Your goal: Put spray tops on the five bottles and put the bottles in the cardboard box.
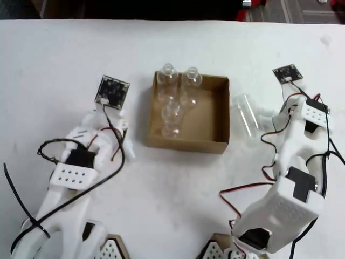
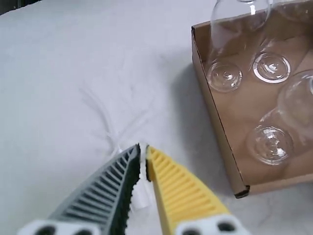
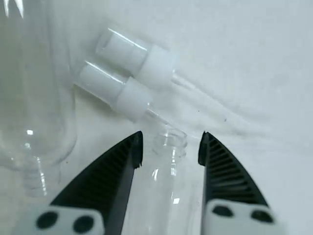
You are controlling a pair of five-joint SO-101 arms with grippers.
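Here, the cardboard box point(image 1: 186, 143) sits mid-counter point(image 1: 161, 199) between the two arms. It holds at least three clear bottles without tops. Two stand side by side at its far left corner point(image 1: 168, 75) point(image 1: 191, 79), and a third point(image 1: 171, 120) is just in front of them. The glass there overlaps, so it may be more than one bottle.

The left wrist view looks down past the box wall point(image 2: 215, 131) onto round bottle bases point(image 2: 224, 76) point(image 2: 271, 66) point(image 2: 269, 144) inside. The left tool point(image 2: 143, 155) is low over the counter, just beside the box's left side. Its grey and yellow fingers are drawn almost together, with only a thin slit between them. Something pale and blurred lies in that slit, but I cannot tell whether it is pinched. Thin clear tubes point(image 2: 115, 128) lie on the counter just past the fingertips.

To the right of the box, another bottle point(image 1: 245, 115) lies on its side on the counter, near the right arm. The right tool point(image 3: 169, 145) is spread wide and holds a topless bottle by its body, with the open neck at the fingertips. Two white spray tops point(image 3: 134, 54) point(image 3: 115, 91) lie side by side, touching, just beyond that neck. A larger-looking clear bottle point(image 3: 34, 117) lies beside them.
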